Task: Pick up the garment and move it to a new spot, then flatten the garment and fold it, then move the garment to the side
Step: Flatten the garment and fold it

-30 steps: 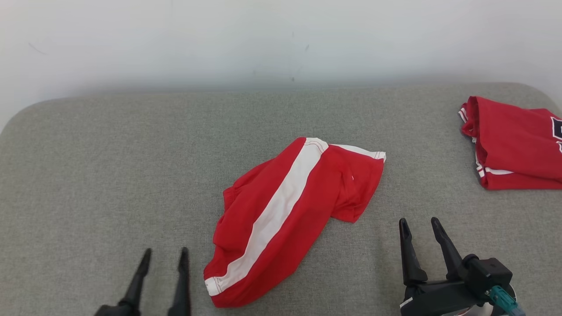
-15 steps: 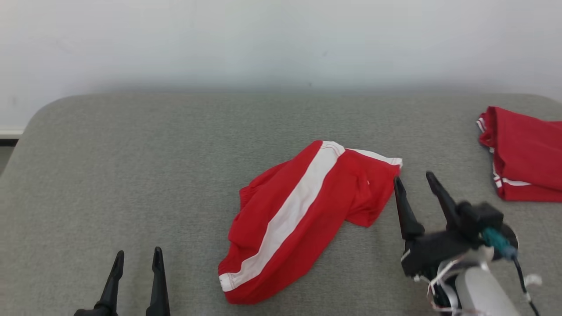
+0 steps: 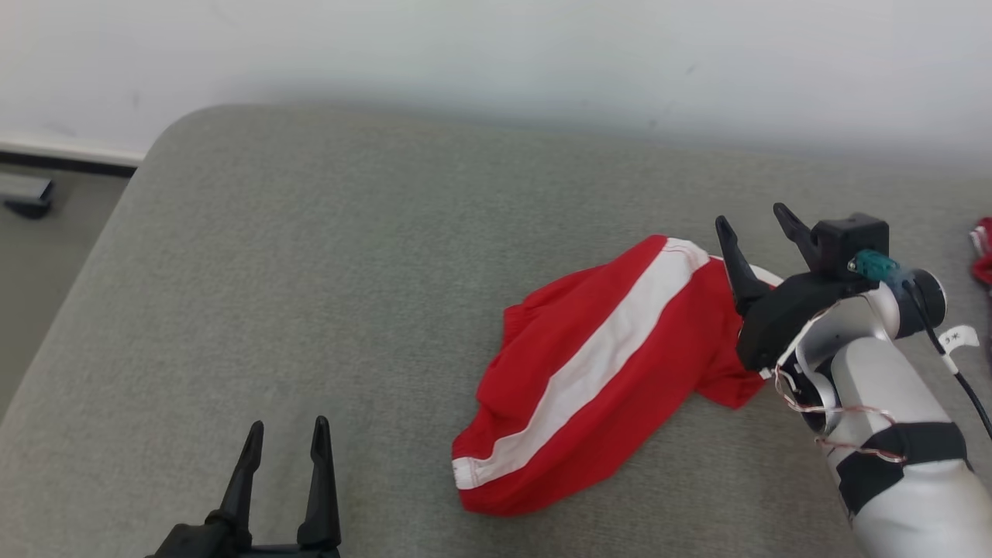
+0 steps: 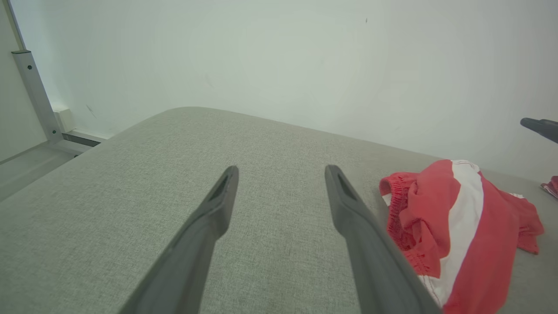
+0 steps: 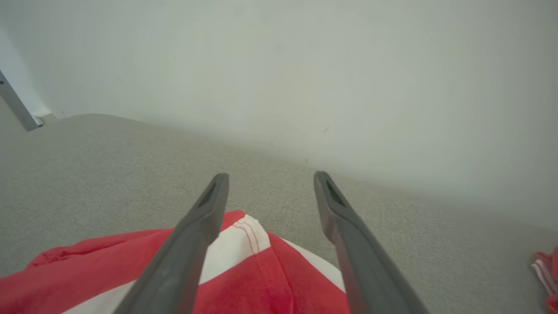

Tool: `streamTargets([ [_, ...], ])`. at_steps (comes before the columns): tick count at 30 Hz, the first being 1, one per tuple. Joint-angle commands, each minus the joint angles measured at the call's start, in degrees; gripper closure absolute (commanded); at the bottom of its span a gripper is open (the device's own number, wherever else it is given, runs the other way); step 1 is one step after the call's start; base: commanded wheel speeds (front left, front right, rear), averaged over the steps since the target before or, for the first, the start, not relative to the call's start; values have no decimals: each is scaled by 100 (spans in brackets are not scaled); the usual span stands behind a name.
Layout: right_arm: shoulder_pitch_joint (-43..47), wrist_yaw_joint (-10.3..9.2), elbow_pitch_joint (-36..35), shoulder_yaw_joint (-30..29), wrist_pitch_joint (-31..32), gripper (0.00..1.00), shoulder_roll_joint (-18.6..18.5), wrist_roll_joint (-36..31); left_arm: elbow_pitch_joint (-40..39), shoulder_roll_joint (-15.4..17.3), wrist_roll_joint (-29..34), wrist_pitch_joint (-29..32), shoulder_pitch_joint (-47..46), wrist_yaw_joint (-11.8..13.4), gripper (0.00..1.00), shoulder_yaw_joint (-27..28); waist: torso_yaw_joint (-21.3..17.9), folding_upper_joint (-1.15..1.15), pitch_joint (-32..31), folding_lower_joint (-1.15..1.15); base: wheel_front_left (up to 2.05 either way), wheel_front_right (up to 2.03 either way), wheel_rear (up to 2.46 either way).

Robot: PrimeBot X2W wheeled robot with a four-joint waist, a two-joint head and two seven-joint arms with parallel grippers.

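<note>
Beneath the right gripper (image 3: 750, 215), on a grey cushion (image 3: 349, 271), lies the garment (image 3: 597, 372): a crumpled pair of red shorts with a broad white stripe along its length. The right gripper has its two dark fingers spread wide with nothing caught between them; it is released and grips nothing. In the head view its left-hand finger crosses the striped upper end of the garment. In the right wrist view both fingers reach out above the white hem, their tips past the edge of the cloth and over bare cushion. Whether either finger rests on the cloth or hangs just above it cannot be told. From that gripper the garment runs back toward the robot and to its left, ending in a white-edged hem near the front of the cushion. Behind the gripper its pale forearm (image 3: 891, 387) rises from the lower right, wound with thin wires and a black band. Off to this gripper's right, a scrap of another red cloth (image 3: 983, 248) with white trim lies well apart from the garment. The left gripper (image 3: 287, 422) sits low at the front of the cushion, its fingers also spread wide and empty, touching no cloth. The garment lies to its right, near but apart, with the gathered waistband turned toward it in the left wrist view. Ahead of both grippers a plain pale wall (image 3: 465, 54) stands behind the cushion.
</note>
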Motion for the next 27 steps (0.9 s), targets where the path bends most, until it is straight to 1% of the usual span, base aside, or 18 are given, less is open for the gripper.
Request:
streamTargets([
  [1, -178, -16, 165, 92, 68, 0, -46, 62, 13, -10, -92, -18, -77, 34, 0, -58, 328, 0, 234, 0, 0, 0, 0],
  [8, -758, -16, 1069, 569, 639, 0, -340, 229, 35, -11, -272, -18, -151, 134, 0, -275, 564, 0, 404, 0, 0, 0, 0],
  [12, -1033, -16, 1466, 856, 967, 0, -437, 324, 43, -10, -348, -18, -210, 159, 0, -314, 628, 0, 500, 0, 0, 0, 0],
  [17, -1294, -16, 1914, 1068, 1378, 0, -464, 571, 64, -10, -383, -18, -279, 189, 0, -332, 660, 0, 544, 0, 0, 0, 0],
  [18, -1324, -16, 1973, 1125, 1428, 17, -463, 615, 64, -10, -393, -18, -295, 183, 0, -333, 661, 0, 551, 0, 0, 0, 0],
  [19, -1367, -16, 2002, 1166, 1407, 50, -474, 648, 61, -10, -403, -18, -307, 184, 0, -335, 661, 0, 557, 0, 0, 0, 0],
  [20, -1425, -16, 2070, 1267, 1377, 100, -477, 691, 66, -10, -411, -18, -320, 185, 0, -329, 652, 0, 568, 0, 0, 0, 0],
  [22, -1474, -16, 2126, 1340, 1327, 100, -473, 760, 71, -10, -417, -18, -328, 196, 0, -315, 635, 0, 579, 0, 0, 0, 0],
  [26, -1601, -16, 2042, 1438, 819, 100, -477, 819, 71, -10, -409, -18, -281, 237, 0, -239, 520, 0, 537, 0, 0, 0, 0],
  [27, -1601, -16, 2042, 1438, 819, 100, -477, 819, 71, -10, -409, -18, -281, 237, 0, -239, 520, 0, 537, 0, 0, 0, 0],
])
